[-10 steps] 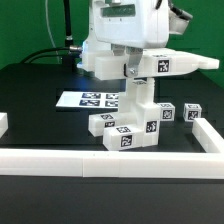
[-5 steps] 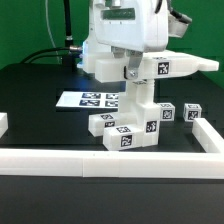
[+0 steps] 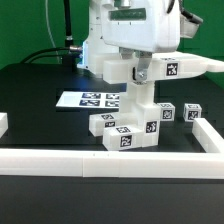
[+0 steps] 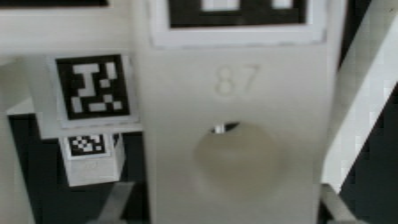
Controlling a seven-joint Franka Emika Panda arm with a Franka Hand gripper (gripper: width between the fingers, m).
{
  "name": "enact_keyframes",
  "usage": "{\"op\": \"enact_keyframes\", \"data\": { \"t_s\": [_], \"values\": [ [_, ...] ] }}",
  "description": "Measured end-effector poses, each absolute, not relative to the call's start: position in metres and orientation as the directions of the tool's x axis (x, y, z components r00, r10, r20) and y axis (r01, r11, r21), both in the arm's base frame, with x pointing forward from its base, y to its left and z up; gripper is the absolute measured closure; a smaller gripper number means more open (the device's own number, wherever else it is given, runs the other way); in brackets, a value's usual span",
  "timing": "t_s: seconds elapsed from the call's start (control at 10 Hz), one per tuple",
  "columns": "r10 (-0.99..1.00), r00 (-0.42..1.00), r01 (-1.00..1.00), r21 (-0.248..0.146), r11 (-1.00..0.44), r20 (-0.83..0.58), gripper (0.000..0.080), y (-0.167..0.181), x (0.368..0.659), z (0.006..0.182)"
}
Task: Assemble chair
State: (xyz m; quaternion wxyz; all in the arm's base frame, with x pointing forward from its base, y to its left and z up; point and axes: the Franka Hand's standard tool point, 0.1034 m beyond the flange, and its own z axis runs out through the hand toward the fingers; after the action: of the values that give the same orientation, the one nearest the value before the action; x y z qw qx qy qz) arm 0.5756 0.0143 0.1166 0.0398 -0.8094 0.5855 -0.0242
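Only the wrist view shows the number 87 on a chair slab (image 4: 231, 120). The exterior view shows the chair (image 3: 140, 103) directly under the gripper (image 3: 139, 74), and its fingers are closed on a white slab.

chair parts (image 3: 138, 105): white plastic, matt, smooth | table (image 3: 40, 122): black, matt, smooth

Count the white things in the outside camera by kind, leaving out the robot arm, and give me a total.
tagged slab, raised: 1
joined cluster of tagged parts: 1
small tagged blocks: 2
marker board: 1
border rail: 1
Total: 6
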Motion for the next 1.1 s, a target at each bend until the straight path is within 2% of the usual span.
{"op": "enact_keyframes", "data": {
  "t_s": [0.9, 1.1],
  "values": [
    [-0.954, 0.299, -0.95, -0.095, -0.296, -0.009, 0.0515, 0.0097, 0.5743, 0.1155],
    [-0.972, 0.235, -0.968, -0.099, -0.232, -0.028, 0.0515, 0.0079, 0.5737, 0.1151]
  ]
}}
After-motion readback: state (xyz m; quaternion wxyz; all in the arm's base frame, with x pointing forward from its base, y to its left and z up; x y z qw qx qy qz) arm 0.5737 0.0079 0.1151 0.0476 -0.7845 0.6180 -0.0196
